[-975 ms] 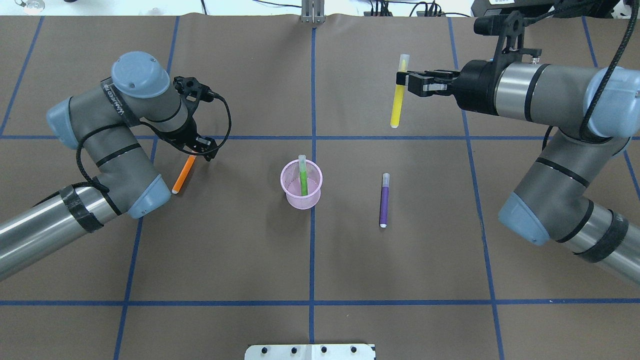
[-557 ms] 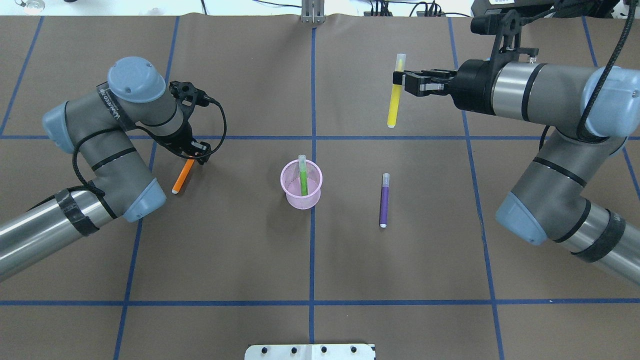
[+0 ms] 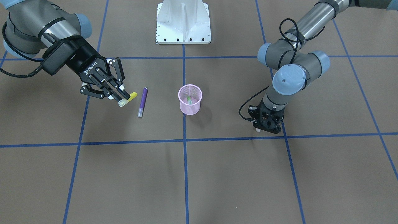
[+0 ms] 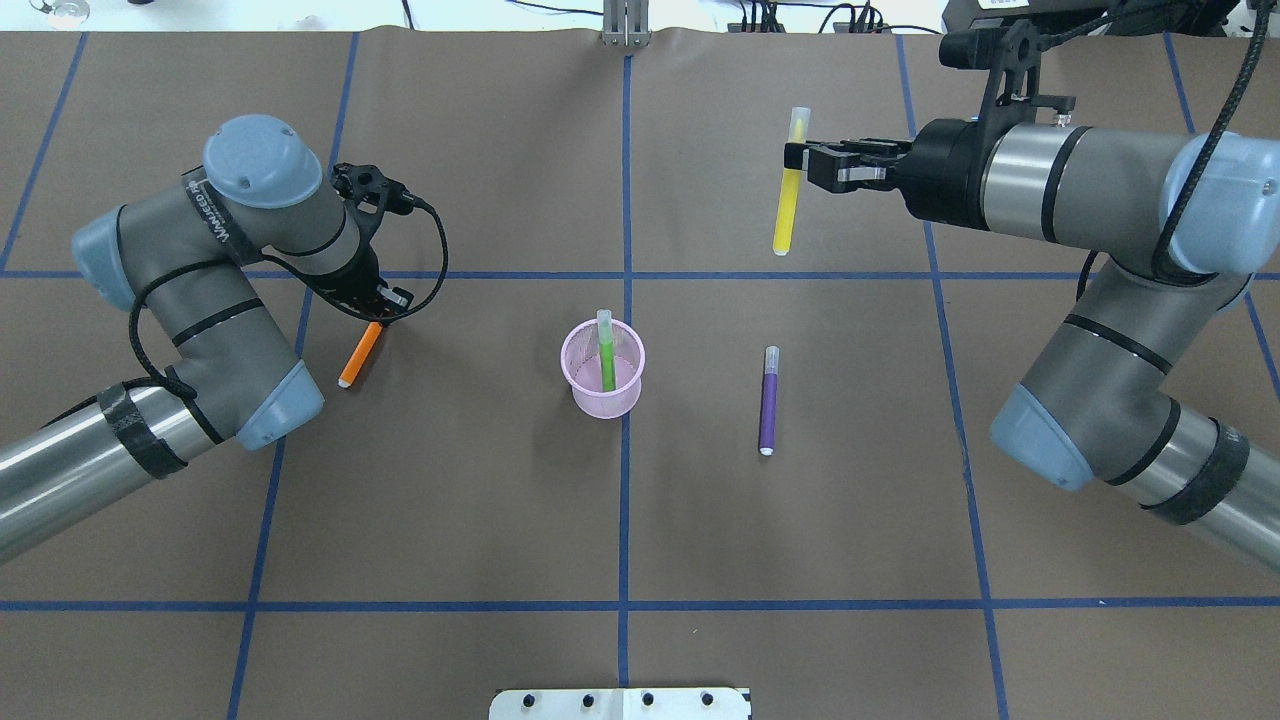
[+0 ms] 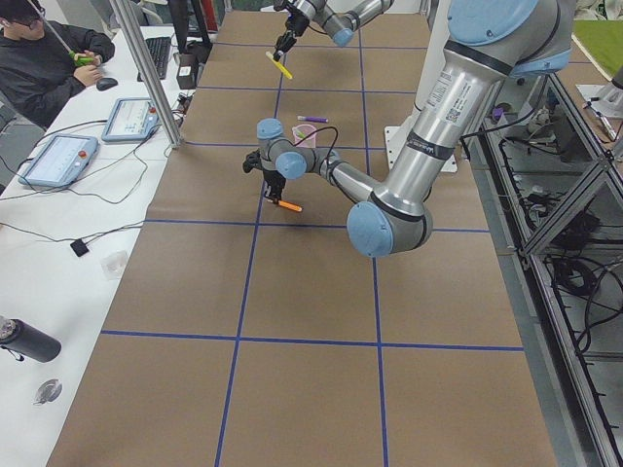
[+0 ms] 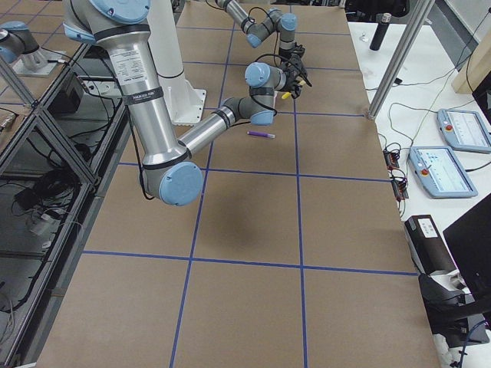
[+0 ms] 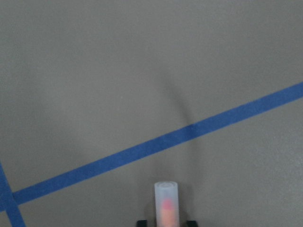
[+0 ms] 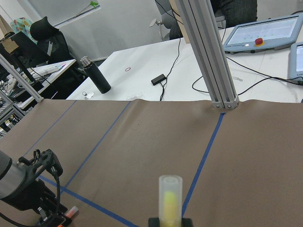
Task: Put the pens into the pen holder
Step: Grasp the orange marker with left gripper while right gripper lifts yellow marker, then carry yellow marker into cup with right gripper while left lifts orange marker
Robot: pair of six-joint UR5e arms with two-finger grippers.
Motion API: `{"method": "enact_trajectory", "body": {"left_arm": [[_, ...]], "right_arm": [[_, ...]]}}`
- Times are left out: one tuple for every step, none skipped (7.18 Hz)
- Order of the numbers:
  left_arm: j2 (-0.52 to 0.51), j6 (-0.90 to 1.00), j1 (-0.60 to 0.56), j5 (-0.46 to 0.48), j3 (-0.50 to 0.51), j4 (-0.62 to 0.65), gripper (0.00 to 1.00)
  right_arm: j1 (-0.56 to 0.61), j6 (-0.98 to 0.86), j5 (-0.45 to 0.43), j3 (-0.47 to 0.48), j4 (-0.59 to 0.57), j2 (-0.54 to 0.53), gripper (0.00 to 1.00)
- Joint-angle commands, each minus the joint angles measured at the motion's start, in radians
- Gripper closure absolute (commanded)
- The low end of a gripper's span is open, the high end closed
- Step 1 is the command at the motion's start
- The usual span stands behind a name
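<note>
Grips yellow pen (image 4: 786,210) near its cap in clenched right gripper (image 4: 797,167), raised likely to clear pen holder (image 4: 610,405), while closing left gripper around orange pen (image 4: 358,360), seemingly for lifting.

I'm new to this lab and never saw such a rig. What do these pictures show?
Two robot arms work at a brown table. One picture looks down from behind them, one faces them, two look from the table's ends, two from wrist cameras. The right end effector holds a yellow pen in the air. The left end effector closes around an orange pen at the table. A purple pen lies loose. A green pen stands in the pink pen holder.
</note>
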Motion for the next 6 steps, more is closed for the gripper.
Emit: {"method": "enact_trajectory", "body": {"left_arm": [[0.010, 0.000, 0.000, 0.000, -0.017, 0.005, 1.00], [0.014, -0.002, -0.003, -0.044, -0.059, 0.028, 1.00], [0.010, 0.000, -0.030, -0.107, -0.125, 0.084, 1.00], [0.009, 0.000, -0.052, -0.109, -0.180, 0.126, 1.00], [0.007, 0.000, -0.079, -0.111, -0.198, 0.126, 1.00], [0.003, 0.000, -0.102, -0.112, -0.199, 0.126, 1.00]], "right_arm": [[-0.002, 0.000, 0.000, -0.001, 0.000, 0.000, 1.00], [-0.002, 0.000, 0.000, 0.001, 0.000, 0.002, 1.00], [-0.003, 0.002, -0.002, 0.002, -0.005, 0.014, 1.00], [-0.009, 0.009, -0.003, -0.004, -0.014, 0.041, 1.00], [-0.054, 0.017, -0.067, -0.011, -0.015, 0.073, 1.00], [-0.144, 0.017, -0.215, -0.013, -0.024, 0.093, 1.00]]}}
